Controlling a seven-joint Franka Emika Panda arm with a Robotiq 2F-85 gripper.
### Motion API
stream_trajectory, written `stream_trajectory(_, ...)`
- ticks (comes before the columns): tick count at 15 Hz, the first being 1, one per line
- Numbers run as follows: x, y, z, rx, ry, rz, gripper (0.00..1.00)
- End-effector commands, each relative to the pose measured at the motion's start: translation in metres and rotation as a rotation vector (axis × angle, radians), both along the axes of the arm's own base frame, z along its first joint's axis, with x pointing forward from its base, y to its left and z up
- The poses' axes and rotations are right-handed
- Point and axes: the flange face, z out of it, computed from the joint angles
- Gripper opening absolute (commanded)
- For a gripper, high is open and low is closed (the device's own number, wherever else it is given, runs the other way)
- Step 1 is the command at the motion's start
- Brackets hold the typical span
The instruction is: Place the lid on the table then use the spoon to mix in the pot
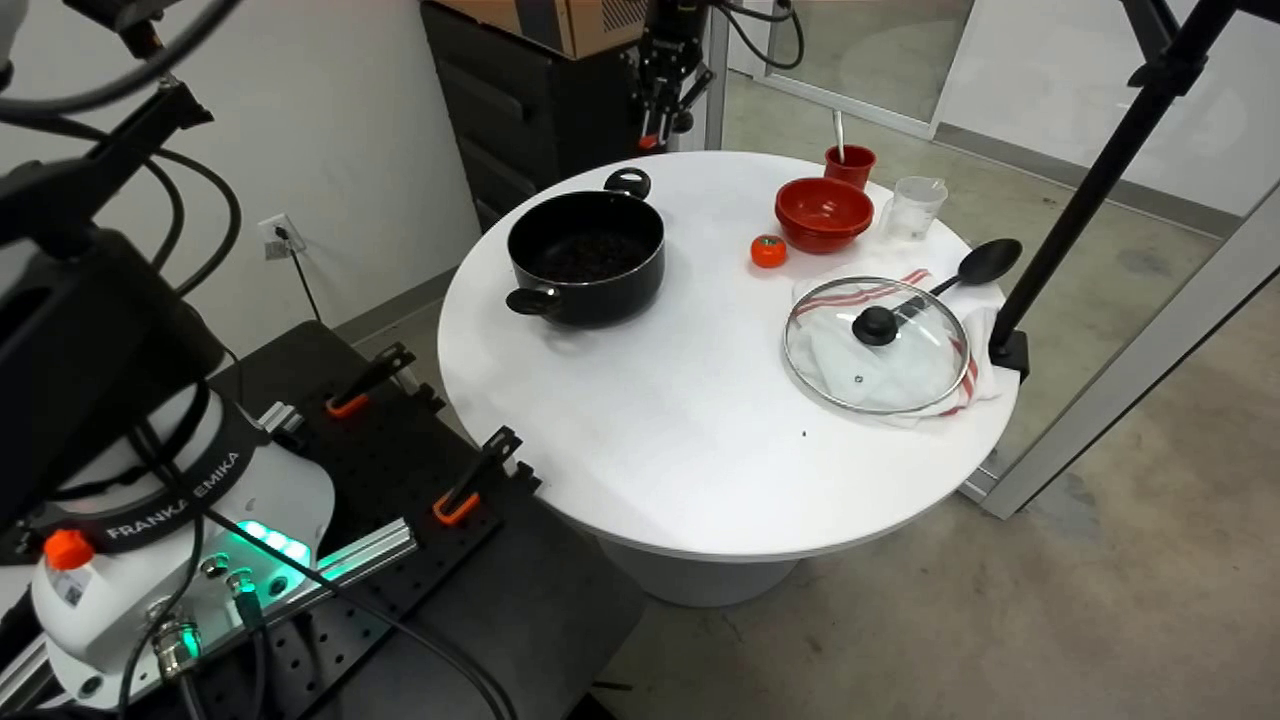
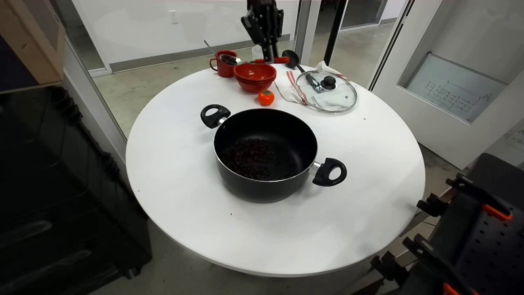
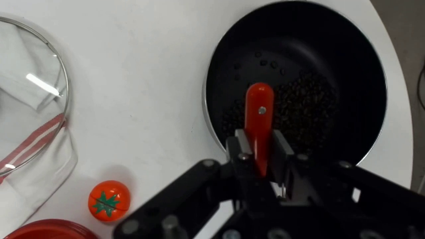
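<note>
Round white table [image 1: 700, 355], open black two-handled pot [image 2: 266, 190] upright on it, clear glass lid [image 1: 876, 335] knob-up near the table's edge, red-handled spoon [image 3: 259, 119] roughly level in midair.

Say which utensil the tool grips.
The red-handled spoon, held in the tool; the black utensil lies partly under the lid, the silvery utensil leans in the red mug.

White glare on the lid [image 3: 36, 88]
</note>
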Motion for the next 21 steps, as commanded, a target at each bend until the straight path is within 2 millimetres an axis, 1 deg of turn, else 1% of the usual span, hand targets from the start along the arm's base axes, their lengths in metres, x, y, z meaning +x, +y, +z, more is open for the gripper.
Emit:
stream_trajectory(1,0.034,0.005,-0.008,-0.018,-0.013,-0.091,0.05)
stream_trajectory(3,0.045,0.000,-0.009,-0.027,-0.026,-0.146,0.05)
stream_trajectory(6,0.059,-0.016,-0.005,-0.034,-0.043,-0.233,0.05)
stream_trajectory(9,0.067,-0.033,0.001,-0.036,-0.053,-0.305,0.05)
stream_trajectory(12,0.070,-0.052,0.006,-0.041,-0.052,-0.371,0.05)
stream_trajectory(15,0.069,-0.070,0.006,-0.048,-0.044,-0.424,0.05)
stream_trajectory(18,0.068,-0.078,0.004,-0.054,-0.034,-0.454,0.05)
stream_trajectory(21,0.068,-0.079,0.004,-0.051,-0.028,-0.460,0.05)
